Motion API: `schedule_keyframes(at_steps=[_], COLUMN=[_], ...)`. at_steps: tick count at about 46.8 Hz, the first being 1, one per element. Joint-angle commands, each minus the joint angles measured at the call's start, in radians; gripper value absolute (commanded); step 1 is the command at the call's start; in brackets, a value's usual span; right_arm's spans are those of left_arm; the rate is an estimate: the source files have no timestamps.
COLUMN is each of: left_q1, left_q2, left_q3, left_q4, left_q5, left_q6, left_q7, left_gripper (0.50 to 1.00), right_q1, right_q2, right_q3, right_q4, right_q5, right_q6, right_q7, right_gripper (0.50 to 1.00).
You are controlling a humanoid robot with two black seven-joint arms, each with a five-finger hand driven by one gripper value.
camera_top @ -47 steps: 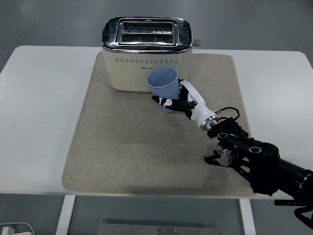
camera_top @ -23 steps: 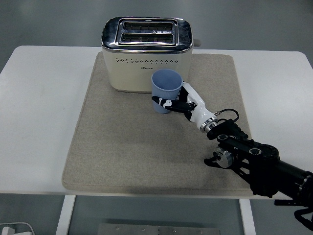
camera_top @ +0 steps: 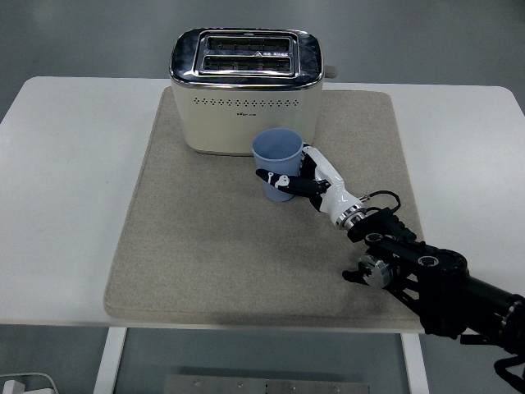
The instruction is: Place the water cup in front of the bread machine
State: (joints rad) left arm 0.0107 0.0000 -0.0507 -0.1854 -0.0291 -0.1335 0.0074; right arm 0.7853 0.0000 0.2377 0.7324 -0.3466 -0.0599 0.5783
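Placement step: your right hand [camera_top: 305,179], fingers grasping the cup [camera_top: 276,163], holds it at the toaster's [camera_top: 243,90] 5 o'clock; next, set it down and release.

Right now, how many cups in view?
1. The blue cup stands upright on the beige mat, in front of the toaster, gripped by the right hand. None look hidden.

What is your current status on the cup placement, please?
Right hand shut on blue cup. Cup upright, just in front of toaster, over the mat. Left arm not in view. Nothing in the way.
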Motion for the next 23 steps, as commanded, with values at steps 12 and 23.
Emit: schedule_keyframes(at_steps=[12, 23], left_q1=[0.000, 0.000], left_q2=[0.000, 0.000], left_q3=[0.000, 0.000], left_q4=[-0.006, -0.005], left_q5=[0.000, -0.002], left_q6=[0.000, 0.000], left_q7=[0.000, 0.000], left_gripper=[1.000, 1.000], right_q1=[-0.011, -0.011], right_q2=[-0.015, -0.046], right_q3=[0.000, 0.000], right_q4=[0.001, 0.032], right_q5=[0.000, 0.000], right_q6=[0.000, 0.000], right_q7=[0.000, 0.000], right_gripper=[0.909, 0.909])
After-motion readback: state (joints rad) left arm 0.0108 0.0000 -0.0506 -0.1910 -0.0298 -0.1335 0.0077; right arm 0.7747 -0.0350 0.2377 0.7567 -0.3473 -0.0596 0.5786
